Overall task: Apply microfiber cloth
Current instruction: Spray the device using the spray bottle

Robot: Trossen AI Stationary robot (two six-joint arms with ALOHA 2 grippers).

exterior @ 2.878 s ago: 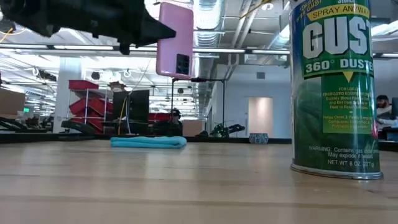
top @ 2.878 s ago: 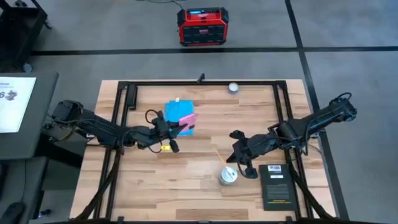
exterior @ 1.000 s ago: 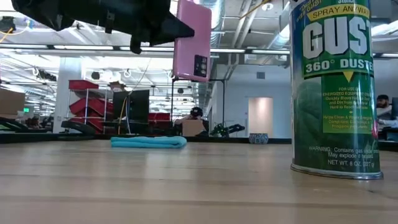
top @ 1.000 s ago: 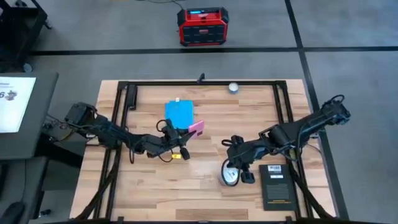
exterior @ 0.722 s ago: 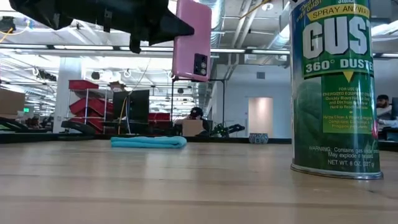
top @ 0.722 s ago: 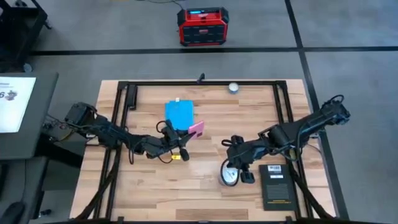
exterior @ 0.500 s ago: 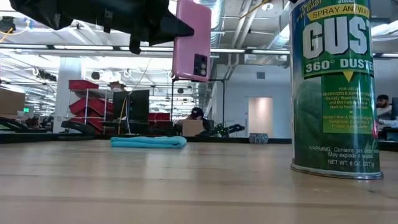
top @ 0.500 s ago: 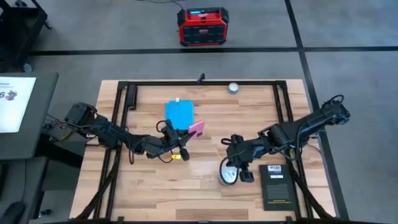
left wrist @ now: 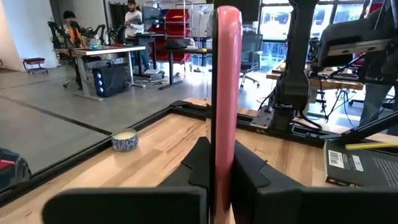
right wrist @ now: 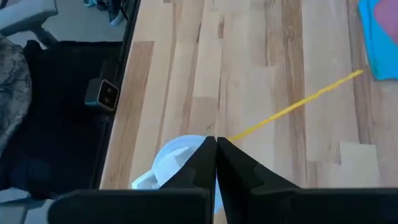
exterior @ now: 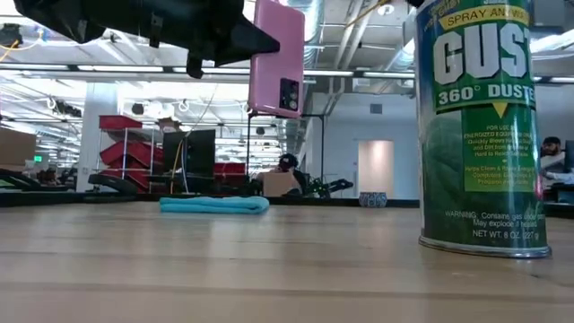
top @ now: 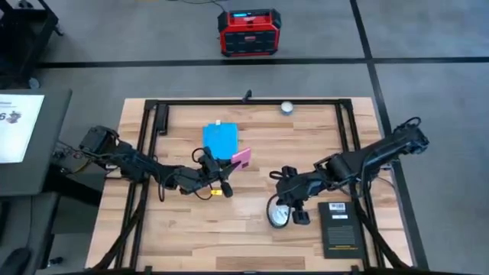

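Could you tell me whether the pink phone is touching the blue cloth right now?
Apart. The low view shows the phone held upright in the air by the left gripper, with clear open space between it and the cloth lying flat on the table.

overhead, table-level, two wrist cameras

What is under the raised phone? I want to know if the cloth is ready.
The left gripper holds the phone in the air. The blue cloth lies flat on the table mostly beside it; whether they overlap is unclear.

duster can [exterior: 480,135] top cut off; microfiber cloth [right wrist: 380,37] cropped.
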